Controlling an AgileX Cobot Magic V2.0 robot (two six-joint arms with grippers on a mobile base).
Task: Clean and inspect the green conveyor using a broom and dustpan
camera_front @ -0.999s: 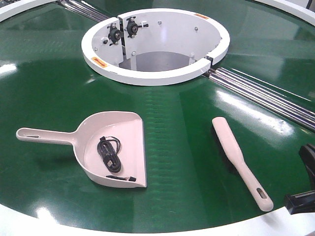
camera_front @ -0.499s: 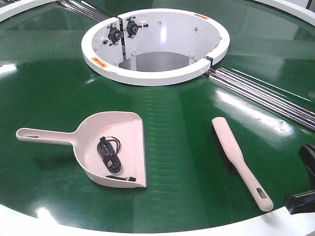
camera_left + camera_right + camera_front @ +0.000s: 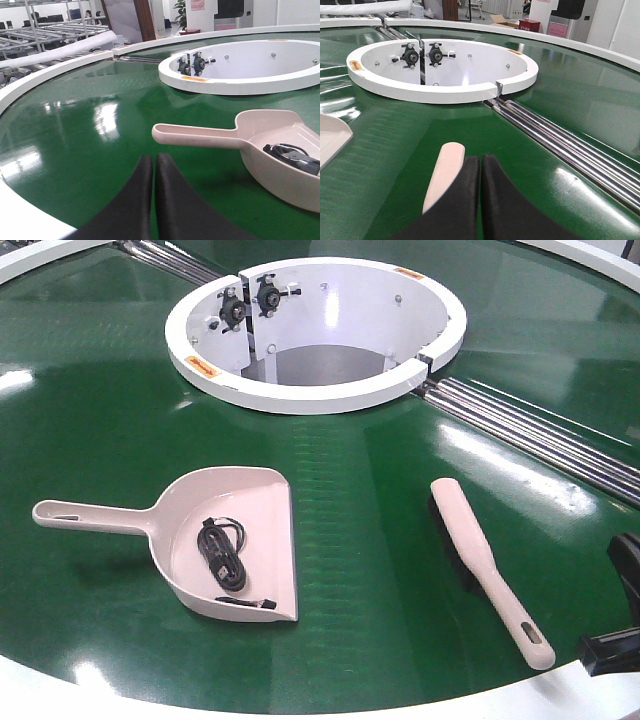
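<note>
The dustpan (image 3: pixel 235 555), holding a black cable (image 3: pixel 222 550), and the broom (image 3: pixel 490 570) lie apart on the green conveyor (image 3: pixel 380 540). Both sets of fingers (image 3: pixel 152 200) (image 3: pixel 481 200) are pressed together, empty; each handle is best approached squarely, fingers widened first.

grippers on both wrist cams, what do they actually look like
Both look alike: the left gripper and the right gripper each have two matte black fingers with smooth curved outer edges, tapering to rounded tips. No markings, cables or padding show. In the front view, only a black piece of the right arm shows.
</note>
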